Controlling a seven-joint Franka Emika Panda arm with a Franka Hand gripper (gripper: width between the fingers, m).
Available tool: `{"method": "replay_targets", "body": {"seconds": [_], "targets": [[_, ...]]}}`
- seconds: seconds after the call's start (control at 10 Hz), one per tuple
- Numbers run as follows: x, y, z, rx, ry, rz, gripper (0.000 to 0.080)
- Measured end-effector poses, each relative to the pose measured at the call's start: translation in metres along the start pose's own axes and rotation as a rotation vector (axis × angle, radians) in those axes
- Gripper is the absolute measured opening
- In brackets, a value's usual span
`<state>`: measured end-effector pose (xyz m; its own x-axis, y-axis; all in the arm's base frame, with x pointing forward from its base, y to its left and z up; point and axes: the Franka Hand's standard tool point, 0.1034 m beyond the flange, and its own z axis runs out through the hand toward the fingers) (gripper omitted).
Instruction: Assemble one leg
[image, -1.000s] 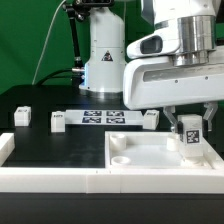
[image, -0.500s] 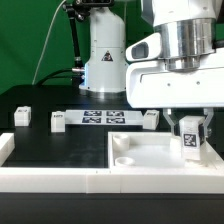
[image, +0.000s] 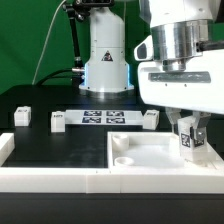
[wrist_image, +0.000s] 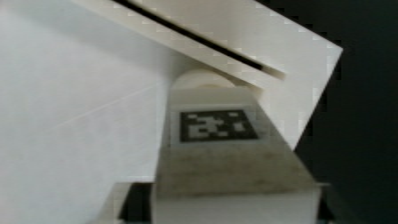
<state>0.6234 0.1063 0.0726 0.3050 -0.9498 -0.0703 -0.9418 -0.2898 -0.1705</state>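
My gripper (image: 187, 128) is shut on a leg (image: 188, 141), a small white peg with a black-and-white tag, held upright over the near right corner of the large white square panel (image: 150, 153). In the wrist view the leg (wrist_image: 221, 135) fills the middle with its tag facing the camera, and the panel (wrist_image: 80, 110) lies behind it. The leg's lower end is at the panel's surface; whether it touches cannot be told. Three more legs stand on the black table: one at the exterior view's left (image: 22, 116), one beside the marker board (image: 57, 121) and one at its other end (image: 151, 119).
The marker board (image: 105, 118) lies flat on the table behind the panel. A white rail (image: 50, 178) runs along the table's front edge, with a raised end (image: 5, 148) at the exterior view's left. The robot base (image: 105, 60) stands at the back.
The arm's housing has turned about its axis. The leg stays in the gripper at the panel's near right corner.
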Motion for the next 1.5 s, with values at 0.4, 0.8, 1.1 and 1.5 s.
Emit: {"method": "replay_targets", "body": {"seconds": [0.4,0.8,1.1,1.5], "targets": [[-0.006,0.001,0.001,-0.002,0.008,0.258,0.0292],[-0.012,-0.001,0.0,-0.003,0.005,0.03,0.0625],[-0.018,0.001,0.003,-0.018,-0.004,-0.274,0.0648],[-0.015,0.001,0.003,-0.022,-0.002,-0.706,0.0649]]}}
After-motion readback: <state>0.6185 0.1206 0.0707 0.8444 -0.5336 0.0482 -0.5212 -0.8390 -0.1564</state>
